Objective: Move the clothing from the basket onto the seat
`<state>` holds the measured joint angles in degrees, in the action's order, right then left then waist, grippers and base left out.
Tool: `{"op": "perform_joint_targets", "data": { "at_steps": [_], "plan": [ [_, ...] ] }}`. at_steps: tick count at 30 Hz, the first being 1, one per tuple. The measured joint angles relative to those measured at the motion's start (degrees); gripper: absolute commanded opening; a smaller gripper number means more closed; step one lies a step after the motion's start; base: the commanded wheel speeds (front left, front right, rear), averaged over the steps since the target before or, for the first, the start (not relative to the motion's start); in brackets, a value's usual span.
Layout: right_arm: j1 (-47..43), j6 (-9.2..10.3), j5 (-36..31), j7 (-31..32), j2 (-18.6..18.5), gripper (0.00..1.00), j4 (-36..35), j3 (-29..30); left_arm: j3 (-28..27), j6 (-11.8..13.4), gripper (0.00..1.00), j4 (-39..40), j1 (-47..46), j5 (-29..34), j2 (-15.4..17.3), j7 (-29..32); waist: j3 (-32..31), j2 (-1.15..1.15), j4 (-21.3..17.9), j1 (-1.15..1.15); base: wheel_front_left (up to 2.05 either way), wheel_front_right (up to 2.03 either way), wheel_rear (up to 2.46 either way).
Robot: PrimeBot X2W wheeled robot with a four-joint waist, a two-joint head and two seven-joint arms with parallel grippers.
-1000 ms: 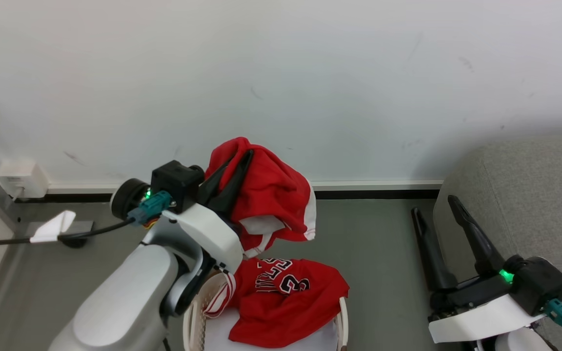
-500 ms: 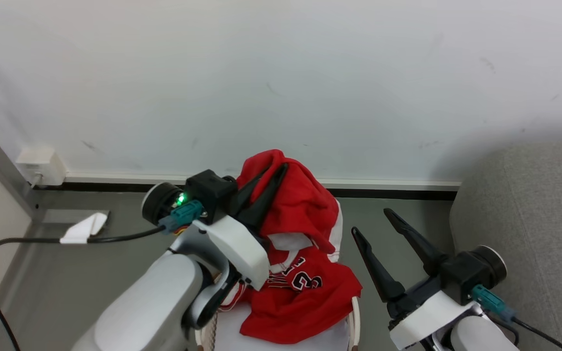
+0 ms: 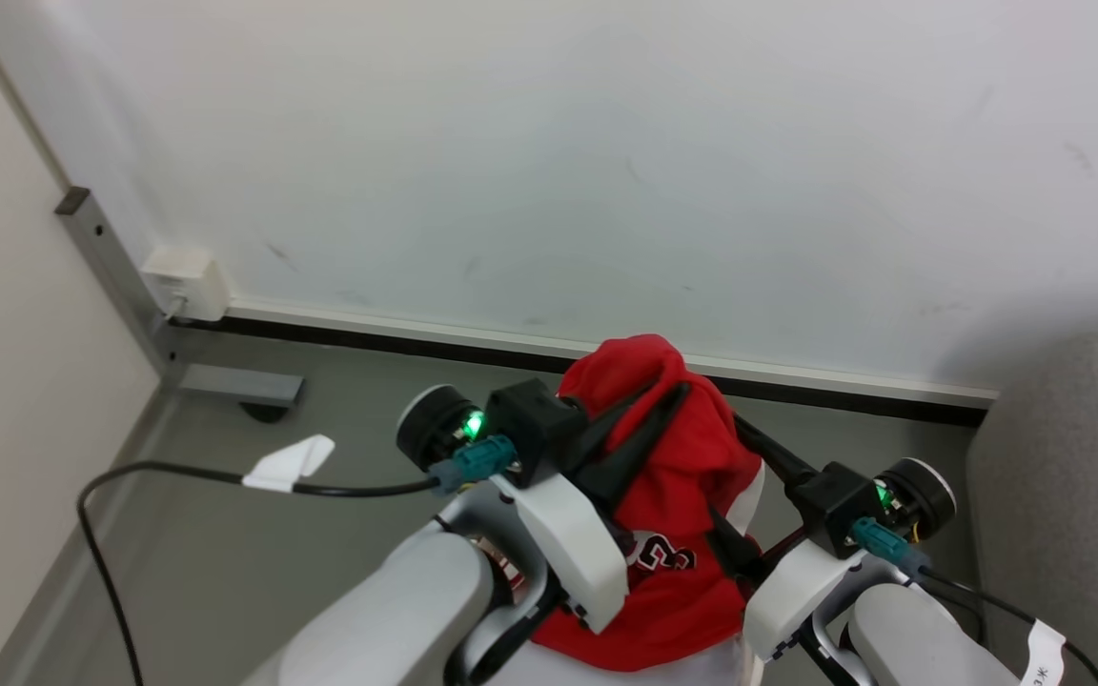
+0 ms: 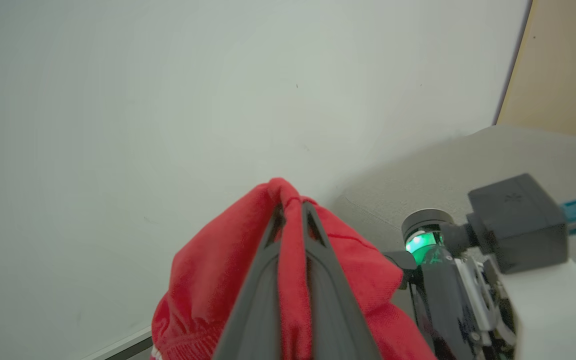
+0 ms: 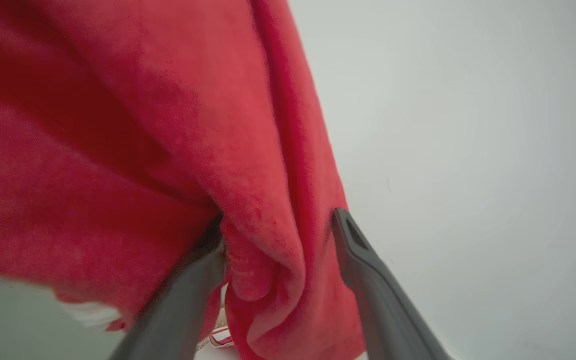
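Seat (image 3: 1083,457) sits far right. Red clothing (image 3: 692,457) hangs left of seat, clamped in left fingers (image 4: 263,280). Right fingers (image 5: 368,280), apart, have swung in from beside seat and now straddle the cloth; second grip likely next.

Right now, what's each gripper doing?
Left gripper: shut, holding the lifted red garment.
Right gripper: open, straddling a fold of that garment, not clamped.

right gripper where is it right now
In the head view the right gripper sits right of centre, against the red garment held up by the left gripper; its open fingers straddle a hanging fold.
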<state>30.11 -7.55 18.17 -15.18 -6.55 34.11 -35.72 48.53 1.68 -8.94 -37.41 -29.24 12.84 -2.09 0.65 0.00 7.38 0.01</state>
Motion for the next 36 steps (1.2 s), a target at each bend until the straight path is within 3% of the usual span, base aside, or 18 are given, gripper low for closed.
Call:
{"op": "perform_joint_targets", "data": {
  "at_steps": [8,10,11,25,26,27,28,36],
  "plan": [
    [2.97,0.0,2.07,0.01,-0.38,1.0,3.48,-3.12,2.94,-1.4,0.0,0.15,0.59,0.0,-1.31,0.57,-0.28,0.0,3.32,0.0,0.0,0.0,0.0],
    [3.21,0.0,2.68,0.01,-0.45,0.26,3.74,-3.56,3.28,-1.59,0.0,0.05,0.92,0.0,-1.34,0.58,-0.37,0.0,3.77,0.0,0.0,0.0,0.0],
    [3.27,0.0,3.03,0.0,-0.48,0.0,3.83,-3.83,3.39,-1.59,0.0,-0.01,1.03,0.0,-1.35,0.58,-0.42,0.0,3.91,0.0,0.0,0.0,0.0],
    [2.49,0.0,5.93,0.01,-0.94,0.0,2.01,-1.09,1.83,0.15,0.0,-0.75,1.66,-0.96,-0.32,0.05,-0.72,0.0,2.13,0.0,0.0,0.0,0.0],
    [2.4,0.0,6.16,0.01,-1.03,0.0,1.63,-0.46,1.65,0.13,0.08,-0.85,2.03,-1.33,-0.25,-0.05,-0.7,0.0,1.86,0.0,0.0,0.0,0.0],
    [2.24,0.0,6.25,0.01,-1.1,0.0,1.19,0.12,1.51,0.09,0.62,-1.01,2.4,-1.87,-0.21,-0.07,-0.69,0.0,1.59,0.0,0.0,0.0,0.0],
    [1.96,0.0,6.59,0.01,-1.15,0.0,0.85,0.9,1.43,0.03,1.0,-1.18,2.8,-2.52,-0.12,-0.08,-0.68,0.0,1.29,0.0,0.0,0.0,0.0],
    [0.79,0.0,7.95,0.01,-2.49,0.0,-2.15,6.66,1.53,0.23,1.0,-1.25,4.24,-3.15,0.41,-0.98,-0.58,0.0,-1.93,-0.01,0.0,0.0,0.0]
  ]
}}
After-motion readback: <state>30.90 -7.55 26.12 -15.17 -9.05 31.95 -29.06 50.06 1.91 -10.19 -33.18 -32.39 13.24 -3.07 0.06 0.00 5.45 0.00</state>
